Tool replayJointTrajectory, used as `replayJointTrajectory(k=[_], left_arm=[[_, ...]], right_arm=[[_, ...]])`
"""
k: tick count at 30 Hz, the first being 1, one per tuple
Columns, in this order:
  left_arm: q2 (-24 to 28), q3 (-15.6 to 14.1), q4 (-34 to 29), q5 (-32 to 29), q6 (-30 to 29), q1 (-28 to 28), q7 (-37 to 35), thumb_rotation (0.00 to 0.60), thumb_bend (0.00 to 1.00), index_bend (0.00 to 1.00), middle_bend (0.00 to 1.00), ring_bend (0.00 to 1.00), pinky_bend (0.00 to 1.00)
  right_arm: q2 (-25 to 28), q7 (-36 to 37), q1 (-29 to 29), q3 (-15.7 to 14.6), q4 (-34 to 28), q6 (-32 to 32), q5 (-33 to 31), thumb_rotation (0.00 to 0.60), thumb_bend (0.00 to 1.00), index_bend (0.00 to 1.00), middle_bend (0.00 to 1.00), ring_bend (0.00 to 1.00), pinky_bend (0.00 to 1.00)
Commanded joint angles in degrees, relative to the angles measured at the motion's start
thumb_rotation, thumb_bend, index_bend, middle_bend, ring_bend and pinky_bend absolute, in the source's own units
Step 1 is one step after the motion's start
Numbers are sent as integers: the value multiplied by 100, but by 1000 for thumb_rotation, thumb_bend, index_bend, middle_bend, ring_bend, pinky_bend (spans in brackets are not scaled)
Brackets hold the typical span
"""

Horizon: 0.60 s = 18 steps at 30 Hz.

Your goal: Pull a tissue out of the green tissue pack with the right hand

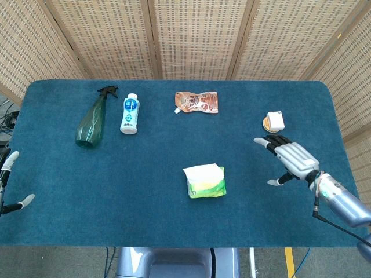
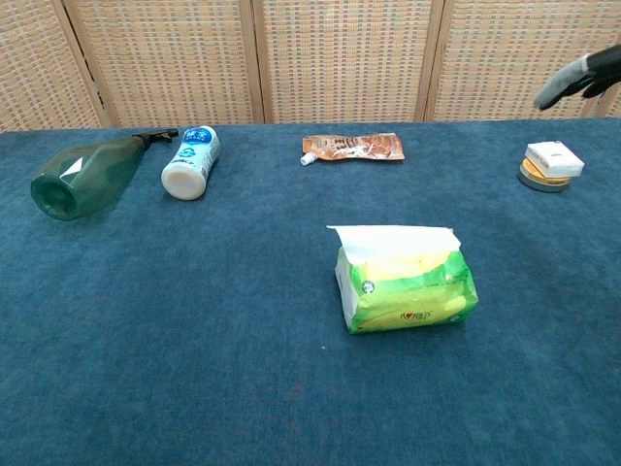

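Observation:
The green tissue pack (image 1: 204,182) lies near the middle of the blue table, a white tissue showing along its far top edge (image 2: 393,238). My right hand (image 1: 288,157) hovers over the table to the right of the pack, well apart from it, fingers spread and holding nothing; in the chest view only its dark fingertips (image 2: 580,76) show at the upper right. My left hand (image 1: 8,182) is at the table's left edge, only fingertips visible, spread and empty.
A green spray bottle (image 1: 93,120) and a white bottle (image 1: 130,113) lie at the back left. An orange pouch (image 1: 197,102) lies at the back centre. A small white box on a round tin (image 1: 274,122) sits just beyond my right hand.

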State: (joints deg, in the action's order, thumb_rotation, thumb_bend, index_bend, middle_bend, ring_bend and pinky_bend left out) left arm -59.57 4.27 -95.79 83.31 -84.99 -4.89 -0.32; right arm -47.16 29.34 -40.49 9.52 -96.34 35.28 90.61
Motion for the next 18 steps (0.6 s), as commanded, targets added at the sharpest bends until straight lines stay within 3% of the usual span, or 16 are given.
replayJointTrajectory(k=[1, 7, 18], left_arm=[[2, 42, 28, -132, 126, -54, -21, 600, 0, 0, 0, 0, 0], [10, 100, 102, -366, 346, -132, -91, 600, 0, 0, 0, 0, 0], [13, 171, 180, -646, 610, -234, -128, 600, 0, 0, 0, 0, 0]], right_arm=[[-280, 275, -1392, 95, 238, -1922, -456, 600, 98, 182, 134, 0, 61], [-1034, -18, -2135, 14, 975, -2936, -1025, 600, 131, 185, 140, 0, 64], [-1932, -297, -2585, -159, 1734, -2901, -1765, 600, 136, 226, 187, 66, 178]])
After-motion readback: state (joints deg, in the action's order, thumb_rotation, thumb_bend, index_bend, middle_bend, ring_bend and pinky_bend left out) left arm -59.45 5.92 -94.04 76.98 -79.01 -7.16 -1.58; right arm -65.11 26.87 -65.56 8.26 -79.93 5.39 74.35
